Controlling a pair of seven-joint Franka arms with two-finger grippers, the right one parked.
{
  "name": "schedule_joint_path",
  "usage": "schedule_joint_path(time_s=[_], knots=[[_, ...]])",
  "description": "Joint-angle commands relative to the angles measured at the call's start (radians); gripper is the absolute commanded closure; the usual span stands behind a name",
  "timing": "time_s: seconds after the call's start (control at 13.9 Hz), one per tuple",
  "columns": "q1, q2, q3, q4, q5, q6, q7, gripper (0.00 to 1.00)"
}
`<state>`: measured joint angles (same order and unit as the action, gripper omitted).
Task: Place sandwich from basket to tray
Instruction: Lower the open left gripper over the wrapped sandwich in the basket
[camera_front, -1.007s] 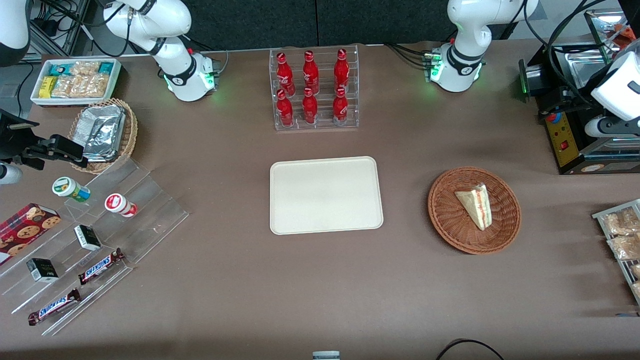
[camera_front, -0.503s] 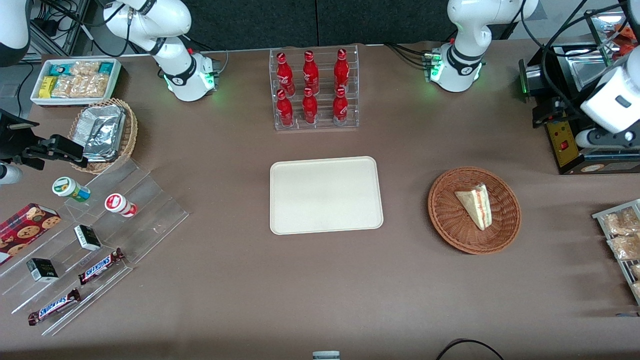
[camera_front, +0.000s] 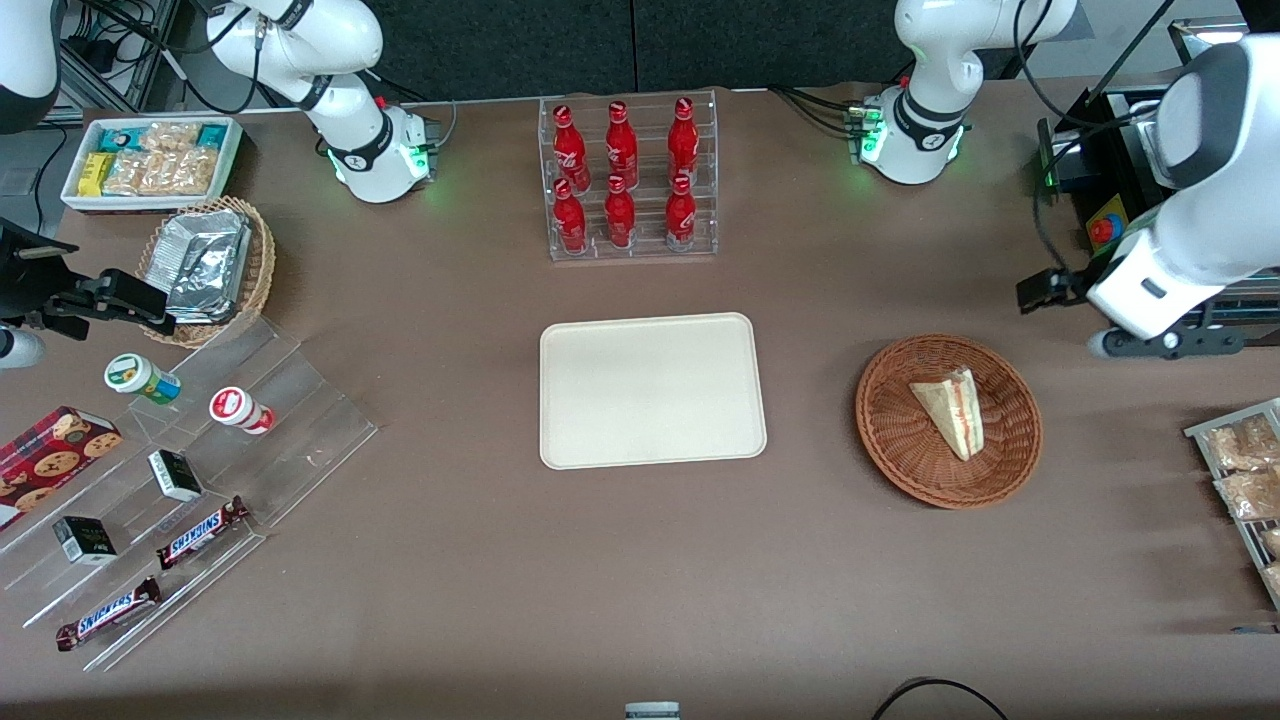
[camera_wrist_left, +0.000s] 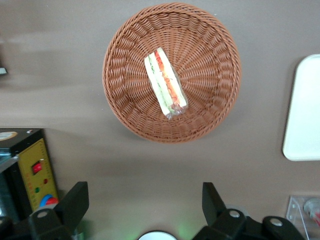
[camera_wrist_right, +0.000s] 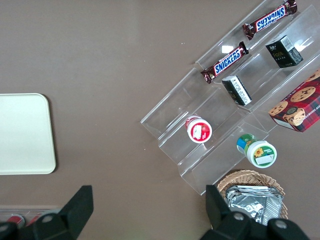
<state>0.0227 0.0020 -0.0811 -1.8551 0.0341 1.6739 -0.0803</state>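
The sandwich (camera_front: 953, 410) (camera_wrist_left: 166, 82), a pale bread wedge with red and green filling, lies in the round reddish-brown wicker basket (camera_front: 890, 440) (camera_wrist_left: 125, 100). The cream tray (camera_front: 650, 390) (camera_wrist_left: 305, 110) lies flat at the table's middle, bare. My left gripper (camera_front: 1165, 345) (camera_wrist_left: 144, 200) hovers above the table beside the basket, slightly farther from the front camera and toward the working arm's end. Its fingers (camera_wrist_left: 75, 200) stand wide open with only table between them.
A black box with a yellow panel (camera_front: 1120, 260) (camera_wrist_left: 35, 170) stands close to the gripper. Snack packets (camera_front: 1240, 470) lie at the working arm's table edge. A rack of red bottles (camera_front: 628, 180) stands farther back than the tray. Stepped acrylic shelves (camera_front: 200, 470) sit toward the parked arm's end.
The left arm has swung down from over the black box toward the basket, coming nearer the front camera. Sandwich, basket and tray have not moved.
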Motion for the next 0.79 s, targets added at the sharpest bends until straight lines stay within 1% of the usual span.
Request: schedule_joint_path(time_s=[0.0,0.14,0.29,0.43,0.58,0.72], knots=[[-0.012,-0.043,0.001,-0.142,0.004,0.127,-0.064,0.00],[-0.012,-0.042,0.001,-0.218,0.003,0.229,-0.125,0.00],[-0.010,-0.031,0.003,-0.266,-0.010,0.294,-0.243,0.00],[-0.010,-0.045,0.003,-0.343,-0.010,0.384,-0.275,0.00],[-0.010,-0.033,0.003,-0.355,-0.008,0.423,-0.341,0.00],[-0.012,-0.017,0.003,-0.383,-0.005,0.489,-0.360,0.00]])
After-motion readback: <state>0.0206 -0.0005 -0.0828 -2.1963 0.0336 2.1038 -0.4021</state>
